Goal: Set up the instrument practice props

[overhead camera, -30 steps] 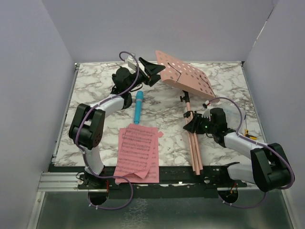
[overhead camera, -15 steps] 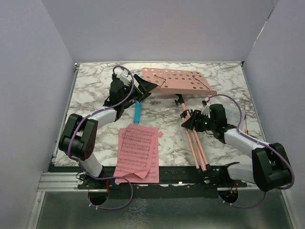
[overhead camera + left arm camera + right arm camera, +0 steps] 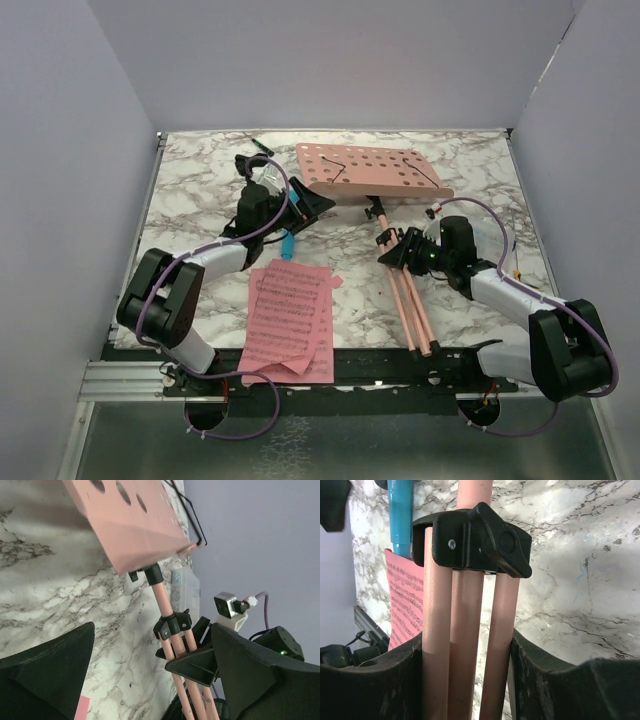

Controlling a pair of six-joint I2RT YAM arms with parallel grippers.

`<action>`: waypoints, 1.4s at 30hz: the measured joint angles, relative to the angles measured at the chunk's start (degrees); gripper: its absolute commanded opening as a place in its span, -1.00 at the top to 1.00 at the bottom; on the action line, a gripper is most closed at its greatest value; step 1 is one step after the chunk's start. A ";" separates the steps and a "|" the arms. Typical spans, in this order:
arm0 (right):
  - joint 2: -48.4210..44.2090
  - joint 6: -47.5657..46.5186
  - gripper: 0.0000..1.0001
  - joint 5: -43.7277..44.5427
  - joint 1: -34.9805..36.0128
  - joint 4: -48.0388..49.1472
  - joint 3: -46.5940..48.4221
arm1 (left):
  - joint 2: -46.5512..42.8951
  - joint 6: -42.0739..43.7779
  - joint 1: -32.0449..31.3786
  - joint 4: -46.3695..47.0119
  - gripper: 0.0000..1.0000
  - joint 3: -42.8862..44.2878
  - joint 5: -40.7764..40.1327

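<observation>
Low grip on music stand [image 3: 372, 172], desk end unheld
Left fingers [image 3: 305, 203] gape empty just beside the desk; right fingers [image 3: 393, 250] clamp the folded legs [image 3: 412, 305] over the table's [image 3: 200, 180] right half, so the desk's weight could twist them loose.

Top external: high above the near edge, looking down over the whole tabletop [image 3: 200, 190]. Left wrist: low, facing the right edge. Right wrist: very close, facing the left edge. Both wrist views share the black collar [image 3: 475, 542] of the music stand [image 3: 135, 525].
</observation>
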 measured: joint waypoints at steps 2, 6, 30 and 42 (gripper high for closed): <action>0.00 0.90 0.99 -0.44 0.00 0.55 0.00 | 0.02 0.24 -2.32 -0.42 -0.93 -0.61 -1.40; -0.07 3.37 0.99 -1.25 0.00 2.14 -0.04 | 0.42 0.26 -6.51 -0.61 -0.90 -0.59 -3.89; -3.10 14.64 0.99 -2.47 -0.35 10.91 -6.78 | 21.73 -11.85 -16.68 20.90 -0.54 6.71 -15.58; -5.11 18.99 0.99 -3.58 0.24 12.15 -6.78 | 16.57 -9.42 -17.40 21.97 -0.79 -0.55 -18.27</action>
